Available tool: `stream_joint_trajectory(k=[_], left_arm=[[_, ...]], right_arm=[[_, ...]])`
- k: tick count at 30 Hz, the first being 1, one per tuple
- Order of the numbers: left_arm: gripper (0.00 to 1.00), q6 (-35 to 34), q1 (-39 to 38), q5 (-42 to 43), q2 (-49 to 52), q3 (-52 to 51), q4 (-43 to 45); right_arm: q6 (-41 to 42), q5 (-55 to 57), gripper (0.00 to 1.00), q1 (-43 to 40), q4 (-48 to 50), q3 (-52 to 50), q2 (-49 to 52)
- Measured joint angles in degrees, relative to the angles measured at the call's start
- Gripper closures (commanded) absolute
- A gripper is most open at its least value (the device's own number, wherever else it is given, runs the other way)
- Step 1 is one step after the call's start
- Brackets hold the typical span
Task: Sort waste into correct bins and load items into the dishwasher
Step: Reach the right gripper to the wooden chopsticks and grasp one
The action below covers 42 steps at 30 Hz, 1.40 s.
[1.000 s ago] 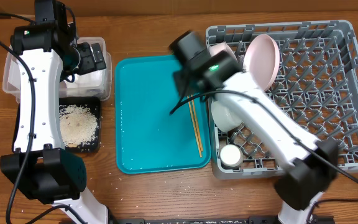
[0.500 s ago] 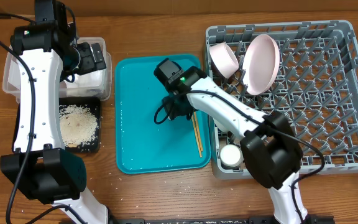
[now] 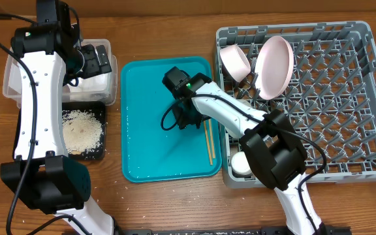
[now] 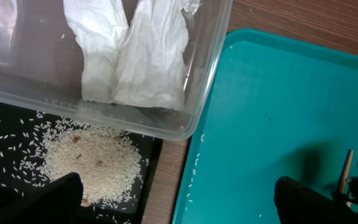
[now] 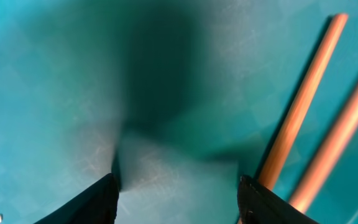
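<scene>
Two thin wooden chopsticks [image 3: 207, 140] lie on the teal tray [image 3: 149, 137]. My right gripper [image 3: 187, 121] is open and low over the tray, just left of them. In the right wrist view its jaws [image 5: 178, 199] straddle bare teal and the chopsticks [image 5: 300, 112] lie just outside the right finger. My left gripper [image 3: 95, 62] hangs open and empty [image 4: 173, 202] above the clear tub [image 3: 10, 85], which holds crumpled white napkins [image 4: 148, 56]. The black tray [image 3: 100, 151] holds a heap of rice [image 3: 82, 130].
The grey dish rack [image 3: 344, 98] at right holds a pinkish bowl [image 3: 234, 62], a plate on edge [image 3: 274, 65], a pale bowl [image 3: 239, 124] partly under my right arm and a small white cup [image 3: 242, 163]. A few rice grains [image 4: 194, 168] lie along the teal tray's left edge.
My right arm has swung from over the rack's edge down onto the teal tray, beside the chopsticks. The left arm has not moved.
</scene>
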Motion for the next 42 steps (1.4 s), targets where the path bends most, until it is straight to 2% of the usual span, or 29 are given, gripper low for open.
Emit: stream_joint_trajectory(k=[4, 31, 42], left_arm=[[0.00, 0.0, 0.0, 0.0, 0.0, 0.0, 0.0], [0.00, 0.0, 0.0, 0.0, 0.0, 0.0, 0.0], [0.00, 0.0, 0.0, 0.0, 0.0, 0.0, 0.0]], right_arm=[[0.0, 0.7, 0.45, 0.0, 0.2, 0.0, 0.0], [0.0, 11.2, 0.45, 0.0, 3.2, 0.0, 0.0], [0.8, 4.5, 0.47, -1.7, 1.3, -0.8, -0.1]])
